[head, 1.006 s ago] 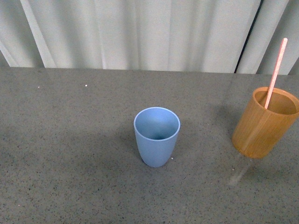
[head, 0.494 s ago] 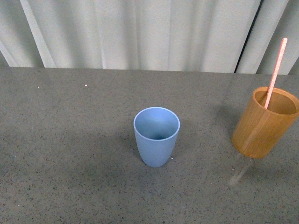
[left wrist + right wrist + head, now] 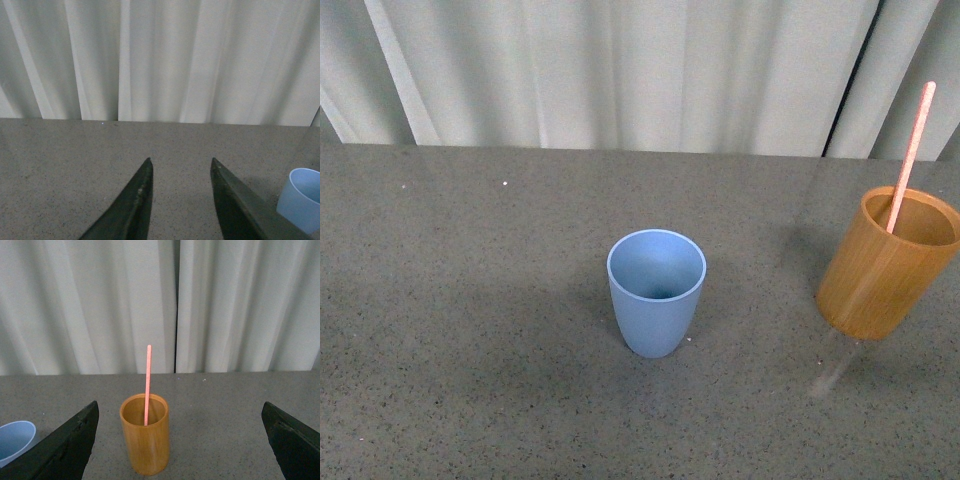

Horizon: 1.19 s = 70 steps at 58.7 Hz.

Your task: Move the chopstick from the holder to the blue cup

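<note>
The blue cup (image 3: 656, 290) stands upright and empty in the middle of the grey table. The orange-brown holder (image 3: 887, 262) stands at the right edge of the front view, with one pink-red chopstick (image 3: 909, 156) leaning in it and rising well above its rim. Neither arm shows in the front view. My right gripper (image 3: 180, 410) is wide open, level with the holder (image 3: 145, 441) and short of it, the chopstick (image 3: 147, 384) ahead between the jaws. My left gripper (image 3: 181, 166) is open and empty over bare table, the blue cup (image 3: 302, 205) off to one side.
White pleated curtains (image 3: 620, 70) hang behind the table's far edge. The grey speckled tabletop (image 3: 470, 300) stretches left of the blue cup. The blue cup's rim (image 3: 15, 440) shows at the edge of the right wrist view.
</note>
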Motion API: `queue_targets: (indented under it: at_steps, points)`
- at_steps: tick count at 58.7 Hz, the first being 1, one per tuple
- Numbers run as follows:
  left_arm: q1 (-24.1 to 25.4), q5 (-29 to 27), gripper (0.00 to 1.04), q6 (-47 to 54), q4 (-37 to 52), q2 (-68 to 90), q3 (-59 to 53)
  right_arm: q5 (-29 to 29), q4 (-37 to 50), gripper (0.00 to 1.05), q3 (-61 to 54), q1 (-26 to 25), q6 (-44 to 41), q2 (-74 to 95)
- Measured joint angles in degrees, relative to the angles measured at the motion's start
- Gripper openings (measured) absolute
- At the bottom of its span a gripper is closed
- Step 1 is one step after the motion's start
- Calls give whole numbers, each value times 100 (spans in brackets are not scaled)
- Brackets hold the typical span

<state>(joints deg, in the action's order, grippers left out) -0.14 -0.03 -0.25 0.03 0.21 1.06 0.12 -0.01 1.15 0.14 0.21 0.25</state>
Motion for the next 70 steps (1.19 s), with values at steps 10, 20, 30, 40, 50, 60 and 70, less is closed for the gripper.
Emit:
queue_targets:
  at_steps: [10, 20, 30, 40, 50, 60, 70]
  points:
    - [0, 2, 67, 0, 0, 0, 0, 0, 0, 95, 0, 0, 0, 0]
    - [0, -9, 99, 4, 0, -2, 0, 2476, -1364, 95, 660, 466, 750, 1637]
    - [0, 2, 98, 4, 0, -4, 0, 1768, 363, 95, 651, -297, 566, 3121]
    - [0, 0, 98, 4, 0, -2, 0, 767, 2280, 95, 802, -1056, 485, 5156]
    - [0, 4, 98, 4, 0, -4, 0, 197, 3340, 95, 1377, -1174, 479, 6763]
    - [0, 0, 98, 2, 0, -2, 0, -33, 3519, 95, 2050, -1049, 533, 7783]
    - [0, 2, 98, 2, 0, -2, 0, -74, 3563, 95, 2636, -828, 363, 8520]
